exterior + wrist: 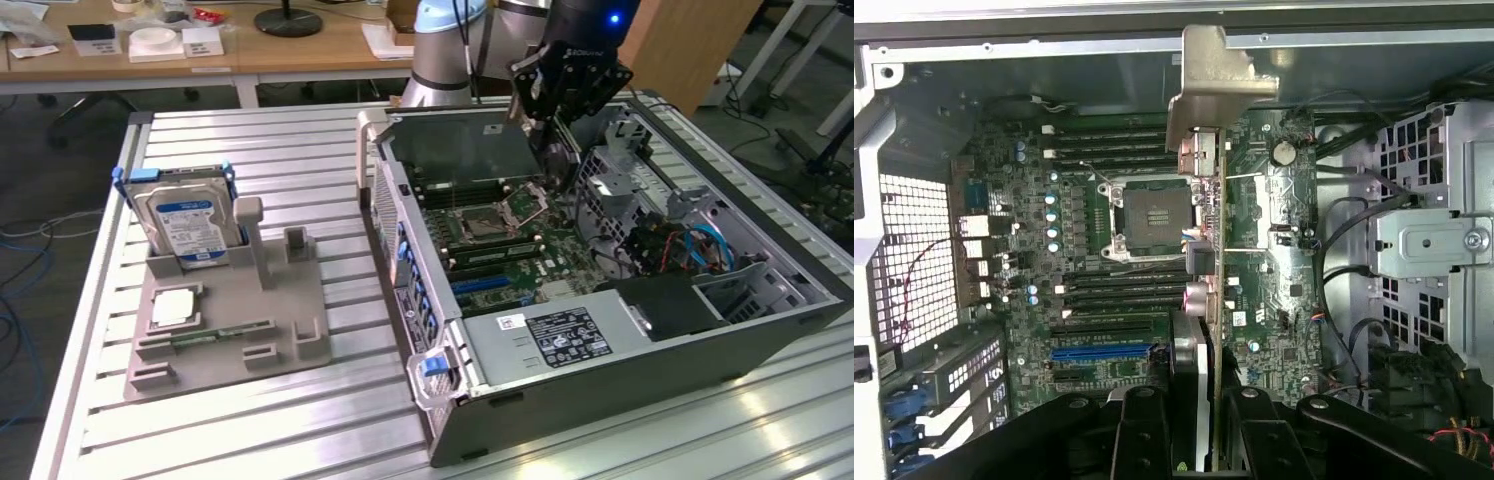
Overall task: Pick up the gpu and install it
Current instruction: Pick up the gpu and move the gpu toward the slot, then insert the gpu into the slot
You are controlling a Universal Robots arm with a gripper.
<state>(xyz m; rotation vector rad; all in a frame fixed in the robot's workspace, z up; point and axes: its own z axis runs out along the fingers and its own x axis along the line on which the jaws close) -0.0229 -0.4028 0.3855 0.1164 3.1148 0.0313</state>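
My gripper point(557, 118) hangs above the open computer case point(747, 330), shut on the gpu point(551, 160). The card is held on edge and points down toward the motherboard point(514, 265), close to the CPU socket point(481, 220). In the wrist view the gpu point(1206, 200) shows edge-on, a thin board with its pale metal end bracket point(1212, 75) at the far end. My gripper point(1203, 400) has its black fingers point(1142, 430) pressed to both faces of the card. Beneath the card lie the motherboard point(1104, 260), its CPU socket point(1154, 215) and a blue slot point(1099, 352).
On the exterior view's left, a grey holder point(287, 330) carries a silver hard drive point(187, 225), a small chip point(174, 308) and a green memory stick point(200, 335). The case holds a power supply point(561, 335), cables point(674, 250) and a drive cage point(1424, 245). A wooden desk point(240, 50) stands behind.
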